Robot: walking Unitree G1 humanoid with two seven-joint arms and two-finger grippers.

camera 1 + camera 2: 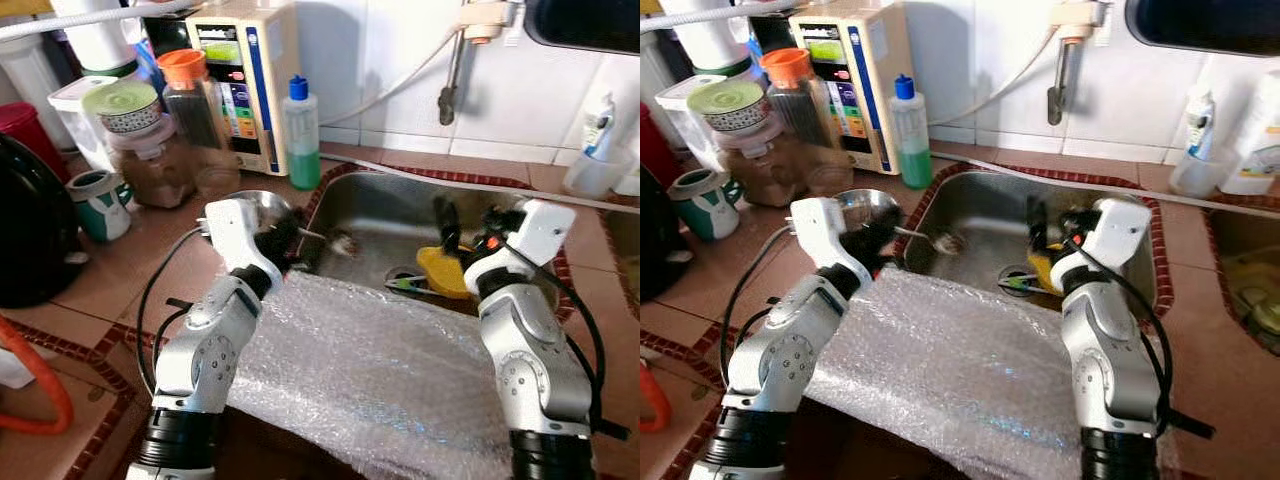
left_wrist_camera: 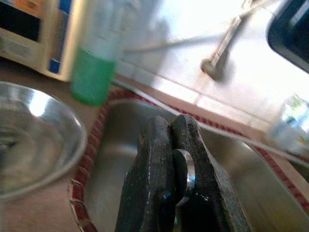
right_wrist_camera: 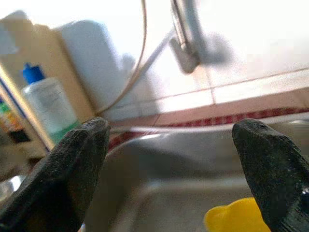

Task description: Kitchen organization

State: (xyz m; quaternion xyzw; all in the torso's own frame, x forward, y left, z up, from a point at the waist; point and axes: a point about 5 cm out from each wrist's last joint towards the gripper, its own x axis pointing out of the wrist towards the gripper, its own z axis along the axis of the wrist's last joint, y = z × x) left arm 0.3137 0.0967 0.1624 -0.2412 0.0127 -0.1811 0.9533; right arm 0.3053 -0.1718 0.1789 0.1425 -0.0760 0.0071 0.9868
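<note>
My left gripper (image 1: 298, 246) hovers at the left rim of the steel sink (image 1: 385, 205), shut on the handle of a metal spoon (image 1: 340, 243) whose bowl points into the basin. The handle (image 2: 186, 174) shows pinched between the black fingers (image 2: 152, 164). Just behind this gripper, on the counter, sits a steel bowl (image 1: 250, 203). My right gripper (image 1: 465, 225) is open over the sink, above a yellow object (image 1: 445, 272) that lies near the drain; nothing is between its fingers (image 3: 72, 169). A sheet of bubble wrap (image 1: 380, 370) covers the counter in front of the sink, under both arms.
A green dish-soap bottle (image 1: 302, 135) and a beige water purifier (image 1: 245, 80) stand behind the sink's left corner. Jars (image 1: 150, 150), a teal mug (image 1: 100, 202) and a black appliance (image 1: 30, 240) crowd the left counter. A tap (image 1: 452, 75) hangs over the basin.
</note>
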